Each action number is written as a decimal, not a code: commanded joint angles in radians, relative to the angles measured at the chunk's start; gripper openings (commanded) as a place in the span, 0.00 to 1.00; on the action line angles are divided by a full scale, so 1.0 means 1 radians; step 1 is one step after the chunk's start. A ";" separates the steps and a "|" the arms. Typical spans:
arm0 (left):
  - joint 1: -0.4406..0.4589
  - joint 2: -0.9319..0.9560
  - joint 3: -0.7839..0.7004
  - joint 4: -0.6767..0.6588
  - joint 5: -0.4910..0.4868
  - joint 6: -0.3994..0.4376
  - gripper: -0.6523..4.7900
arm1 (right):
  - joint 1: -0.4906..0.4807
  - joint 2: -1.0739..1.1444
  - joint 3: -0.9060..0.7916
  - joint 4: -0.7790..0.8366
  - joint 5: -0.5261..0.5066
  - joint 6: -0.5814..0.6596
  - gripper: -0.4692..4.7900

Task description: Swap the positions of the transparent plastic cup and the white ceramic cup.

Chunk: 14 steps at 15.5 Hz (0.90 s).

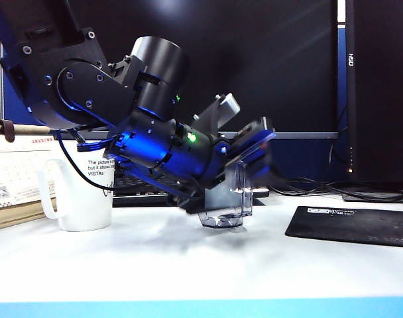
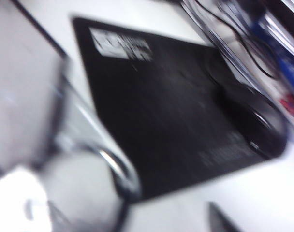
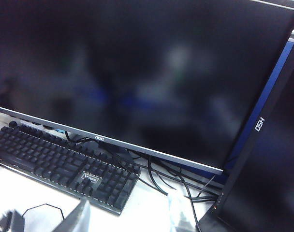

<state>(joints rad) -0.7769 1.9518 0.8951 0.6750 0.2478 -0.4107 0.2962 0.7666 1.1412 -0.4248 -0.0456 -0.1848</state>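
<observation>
At the centre of the exterior view we see the left gripper (image 1: pixel 251 156) around the upright clear cup (image 1: pixel 229 199), fingers blurred; we cannot tell its spread. The mug (image 1: pixel 82 192) stands at left. Our right gripper stays unseen.

On the table (image 1: pixel 188 265), the white ceramic cup (image 1: pixel 85 192) stands left, the transparent plastic cup (image 1: pixel 229 199) at centre, the mouse pad (image 1: pixel 350 225) right; keyboard (image 3: pixel 65 166) and monitor (image 3: pixel 137 72) behind.
</observation>
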 commanded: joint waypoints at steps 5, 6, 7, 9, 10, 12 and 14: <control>0.002 -0.034 0.003 -0.137 0.008 0.019 0.97 | -0.001 -0.039 0.008 0.009 -0.001 0.002 0.49; 0.003 -0.045 0.004 -0.135 -0.019 0.021 0.97 | -0.001 -0.045 0.008 0.008 -0.002 0.002 0.49; 0.003 -0.055 0.004 -0.135 -0.043 0.041 0.97 | -0.001 -0.051 0.008 0.006 -0.001 0.002 0.49; 0.003 -0.065 0.004 -0.109 -0.053 0.044 0.97 | -0.001 -0.061 0.008 0.003 -0.001 0.002 0.49; 0.002 -0.065 0.004 -0.093 -0.053 0.043 0.97 | -0.001 -0.061 0.008 0.001 -0.001 0.002 0.49; 0.002 -0.065 0.004 -0.098 -0.053 0.037 0.97 | -0.001 -0.061 0.008 -0.002 -0.002 0.002 0.49; 0.003 -0.068 0.004 -0.123 -0.054 0.047 0.97 | -0.001 -0.062 0.008 -0.002 -0.002 0.002 0.49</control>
<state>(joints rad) -0.7757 1.8927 0.8955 0.5629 0.1974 -0.3748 0.2962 0.7078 1.1419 -0.4370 -0.0460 -0.1844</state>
